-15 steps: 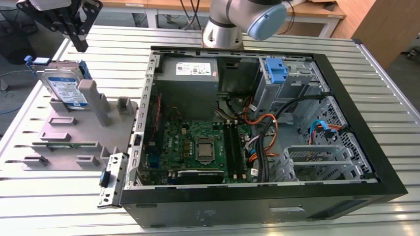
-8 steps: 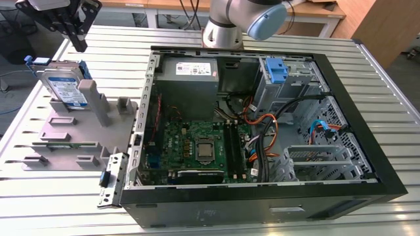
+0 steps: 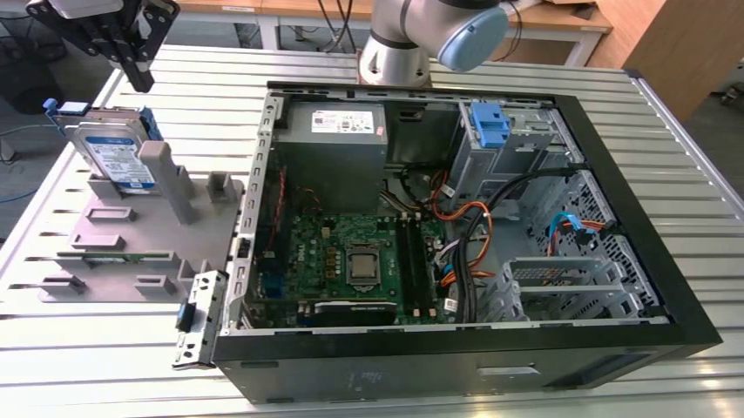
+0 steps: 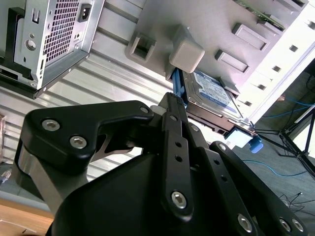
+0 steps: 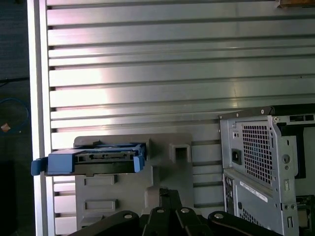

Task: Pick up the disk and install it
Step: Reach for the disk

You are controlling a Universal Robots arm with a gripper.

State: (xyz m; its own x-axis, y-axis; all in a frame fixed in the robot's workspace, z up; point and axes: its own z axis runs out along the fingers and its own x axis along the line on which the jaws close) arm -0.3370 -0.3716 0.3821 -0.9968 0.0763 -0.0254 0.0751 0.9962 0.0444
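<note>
We see a grey fixture board (image 3: pixel 128 257) lying on the slatted metal table (image 3: pixel 70 366), below the jaws of the gripper (image 3: pixel 139 83), with 1 tall grey post (image 3: pixel 159 178) upright on it. Well apart from the jaws, toward the exterior view's right, an open computer case (image 3: pixel 348 379) shows its green motherboard (image 3: pixel 348 257), grey power supply (image 3: pixel 337 126) and 1 blue bracket (image 3: pixel 490 126).

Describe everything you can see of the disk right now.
The disk is a flat silver-grey metal drive with a white-and-blue label, framed by blue plastic rails. It stands on edge in the grey holder, to the exterior view's left of the open computer case. The holder alone touches it; the gripper hangs above, apart.
</note>
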